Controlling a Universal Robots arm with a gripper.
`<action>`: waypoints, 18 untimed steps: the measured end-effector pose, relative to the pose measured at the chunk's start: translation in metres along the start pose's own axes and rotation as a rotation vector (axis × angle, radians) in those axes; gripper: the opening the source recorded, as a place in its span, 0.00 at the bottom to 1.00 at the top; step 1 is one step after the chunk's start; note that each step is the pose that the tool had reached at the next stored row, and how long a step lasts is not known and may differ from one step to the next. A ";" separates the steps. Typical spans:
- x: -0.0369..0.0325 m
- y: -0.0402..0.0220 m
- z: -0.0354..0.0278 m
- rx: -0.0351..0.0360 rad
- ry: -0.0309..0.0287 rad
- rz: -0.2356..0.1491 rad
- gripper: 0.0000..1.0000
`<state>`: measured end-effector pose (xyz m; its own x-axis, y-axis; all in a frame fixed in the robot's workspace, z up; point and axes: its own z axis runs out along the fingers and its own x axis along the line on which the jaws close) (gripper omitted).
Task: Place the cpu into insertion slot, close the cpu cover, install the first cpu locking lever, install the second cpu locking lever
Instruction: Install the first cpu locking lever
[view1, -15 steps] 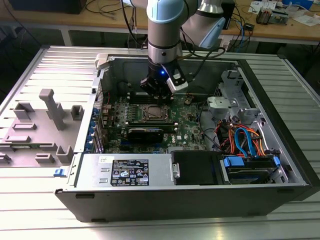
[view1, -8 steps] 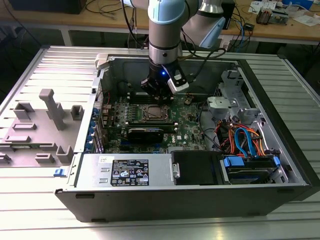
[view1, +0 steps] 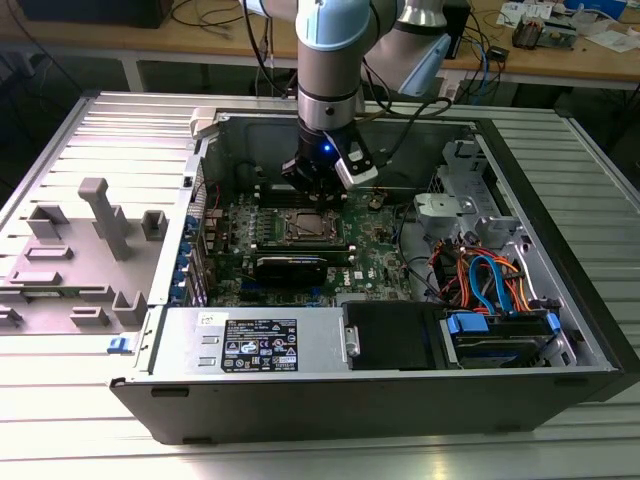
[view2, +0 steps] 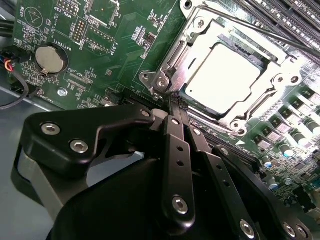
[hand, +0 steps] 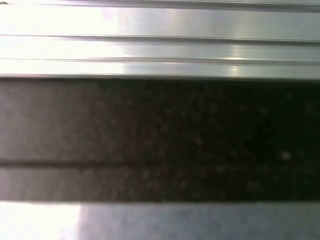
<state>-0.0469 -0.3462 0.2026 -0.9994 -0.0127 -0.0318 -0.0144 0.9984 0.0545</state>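
The cpu lies flat in the insertion slot on the green board, its silver top bright in the second wrist view. The cpu cover is folded down around it, and the chip shows through its window. A thin locking lever rod runs along one side of the socket. My black gripper is shut, its fingertips pressed together at a corner of the socket rim. In the exterior view the gripper hangs just behind the socket, inside the open computer case.
Long black memory slots flank the socket, and a coin battery sits on the board. A black card, a power supply and orange and blue cables crowd the case. A grey fixture stands outside it.
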 end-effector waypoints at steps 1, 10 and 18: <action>0.0000 0.0000 0.0001 0.0000 0.0000 0.000 0.11; 0.0000 0.0011 0.0003 -0.0061 -0.0004 0.000 0.11; -0.0001 0.0006 -0.0044 -0.0058 -0.0003 0.000 0.11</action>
<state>-0.0470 -0.3458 0.2070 -0.9994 -0.0124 -0.0321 -0.0143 0.9981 0.0603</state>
